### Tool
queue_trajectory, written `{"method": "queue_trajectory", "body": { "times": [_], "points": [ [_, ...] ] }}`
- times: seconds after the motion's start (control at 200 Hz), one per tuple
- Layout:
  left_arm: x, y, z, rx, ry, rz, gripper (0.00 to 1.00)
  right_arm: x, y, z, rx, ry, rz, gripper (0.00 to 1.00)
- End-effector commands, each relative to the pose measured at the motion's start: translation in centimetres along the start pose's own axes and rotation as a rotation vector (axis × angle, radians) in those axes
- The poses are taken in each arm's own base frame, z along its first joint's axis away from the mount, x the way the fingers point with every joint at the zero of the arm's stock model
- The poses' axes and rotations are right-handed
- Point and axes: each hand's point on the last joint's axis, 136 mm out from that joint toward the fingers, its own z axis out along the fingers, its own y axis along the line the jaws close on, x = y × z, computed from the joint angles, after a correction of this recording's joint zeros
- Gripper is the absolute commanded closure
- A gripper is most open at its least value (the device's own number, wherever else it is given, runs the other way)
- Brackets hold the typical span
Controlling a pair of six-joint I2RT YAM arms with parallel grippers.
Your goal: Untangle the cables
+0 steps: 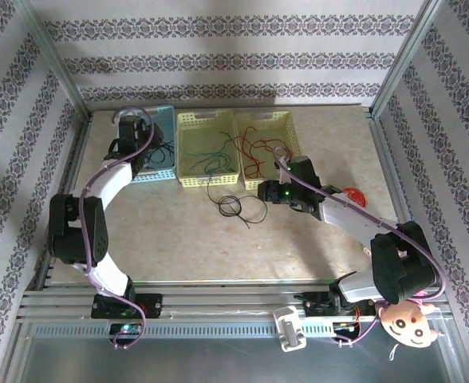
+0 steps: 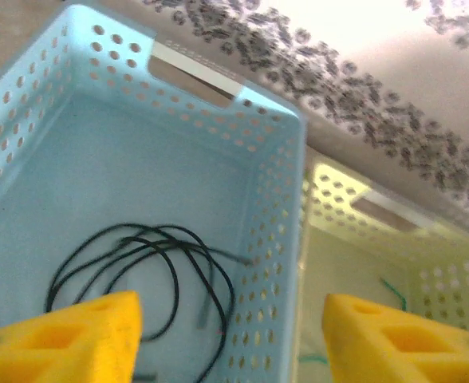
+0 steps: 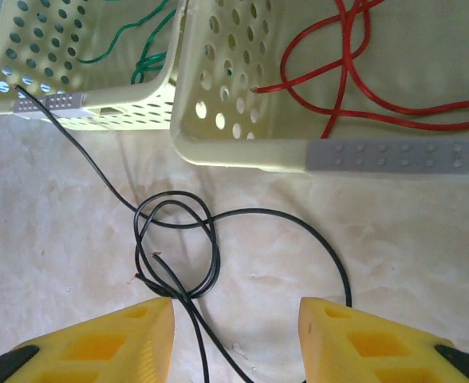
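A black cable [image 2: 171, 247] lies coiled in the blue basket [image 2: 274, 239] at the back left. My left gripper [image 2: 233, 335] hangs open above it, left of the basket's right wall, nothing between its yellow fingers. A second black cable [image 3: 210, 239] lies looped and knotted on the table in front of the two yellow baskets, one end at the middle basket's [image 3: 99, 112] front rim. My right gripper [image 3: 236, 319] stands part open to the right of that knot. Green cable [image 3: 139, 40] lies in the middle basket, red cable [image 3: 342, 80] in the right basket [image 3: 242, 152].
The three baskets stand side by side along the back wall [image 1: 218, 120]. A red disc [image 1: 354, 195] lies by the right arm. A doll [image 1: 410, 323] and a white block [image 1: 289, 327] sit at the near edge. Metal posts frame both sides.
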Motion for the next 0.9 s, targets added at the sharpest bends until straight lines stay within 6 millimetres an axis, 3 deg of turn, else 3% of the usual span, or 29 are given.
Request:
{"method": "queue_trajectory", "body": {
  "times": [0.0,0.125,0.235,0.47,0.605,0.785,0.894],
  "points": [
    [1.4,-3.8,-4.3,0.05,-0.046,0.218,0.26,0.7,-0.2,0.5,0.01,0.024,-0.019,0.55],
    [8.3,-6.1,-7.0,0.137,0.05,0.334,0.21,0.5,-0.8,0.9,0.034,0.028,-0.005,0.55],
    [14.2,-7.0,-8.1,0.213,0.181,0.316,0.21,-0.3,-1.1,1.0,0.041,0.02,0.01,0.55],
    [23.0,-8.3,-9.6,0.279,0.326,0.344,0.21,-1.0,-1.4,0.9,0.044,0.008,0.016,0.55],
    [24.9,-8.1,-8.5,0.236,0.351,0.373,0.21,-0.7,-1.4,1.0,0.04,0.018,0.016,0.55],
    [23.7,-7.1,-6.4,0.112,0.257,0.367,0.21,-0.6,-1.3,0.6,0.037,0.012,0.012,0.55],
    [23.6,-7.5,-5.1,0.096,0.227,0.374,0.22,-0.3,-1.4,0.4,0.04,0.012,0.007,0.55]
  ]
}}
